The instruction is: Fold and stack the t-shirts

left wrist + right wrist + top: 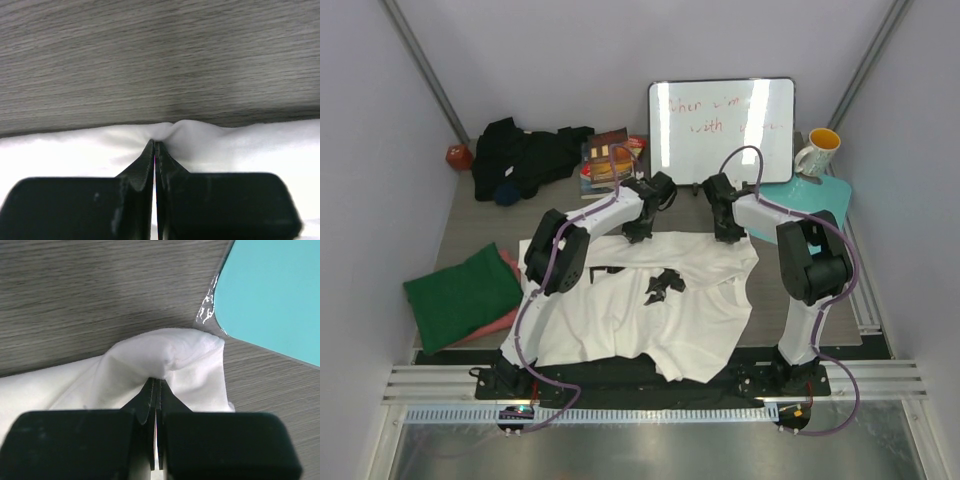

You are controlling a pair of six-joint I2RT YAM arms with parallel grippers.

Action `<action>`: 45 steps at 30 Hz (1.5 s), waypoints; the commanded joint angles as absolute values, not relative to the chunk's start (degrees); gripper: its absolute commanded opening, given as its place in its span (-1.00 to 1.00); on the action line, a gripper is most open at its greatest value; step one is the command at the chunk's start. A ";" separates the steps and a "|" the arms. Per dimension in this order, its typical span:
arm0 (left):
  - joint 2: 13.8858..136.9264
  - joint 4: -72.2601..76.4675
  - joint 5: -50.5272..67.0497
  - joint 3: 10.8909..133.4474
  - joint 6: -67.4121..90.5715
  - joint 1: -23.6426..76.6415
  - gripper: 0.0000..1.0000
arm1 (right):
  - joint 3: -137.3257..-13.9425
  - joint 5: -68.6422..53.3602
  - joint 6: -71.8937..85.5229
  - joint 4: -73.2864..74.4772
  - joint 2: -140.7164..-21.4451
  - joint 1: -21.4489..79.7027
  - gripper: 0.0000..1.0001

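Check the white t-shirt [620, 310] first. It lies spread across the middle of the tabletop [470, 225] and reaches to the near edge, with its black printed marks [665, 285] facing up. It is wrinkled and its far part is already folded over toward the near side.

Both hands sit on its far edge:
- The left hand [640, 232] is closed on a pinch of white cloth. In the left wrist view the fingertips meet, with the fabric bunched just ahead of them.
- The right hand [728, 233] is likewise clamped on the shirt's far right corner. The corner rises in a small peak just beside the teal mat [825, 195].

Judge the progress as follows:
- Near the left edge, the dark green t-shirt [460, 295] lies as a compact rectangle on top of the salmon pink t-shirt [508, 262], whose edges show beside it. Treat these two as probably folded and stacked.
- In the far left corner, the black t-shirts [525, 155] lie in a crumpled heap, unfolded. You cannot tell how many garments the heap holds.

Consider the task about half done at best. The remaining steps are:
1. Finish folding the white t-shirt, starting from the far edge that both hands grip.
2. Place it on the stack at the left edge.
3. Fold and stack the black t-shirts
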State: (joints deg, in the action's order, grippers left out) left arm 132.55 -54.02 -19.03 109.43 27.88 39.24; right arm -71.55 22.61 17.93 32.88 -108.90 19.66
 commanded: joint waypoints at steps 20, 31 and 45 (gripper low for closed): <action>135.79 -53.44 -21.80 104.50 29.80 35.86 -0.99 | -66.62 25.32 21.88 37.53 -105.73 15.56 -0.98; 139.48 -54.75 -20.57 110.90 28.65 33.23 -1.00 | -73.64 22.50 23.73 37.00 -111.09 13.62 -0.98; 150.38 -59.68 -18.29 129.98 23.82 29.97 -0.99 | -86.82 21.44 23.03 37.97 -121.54 10.90 -0.98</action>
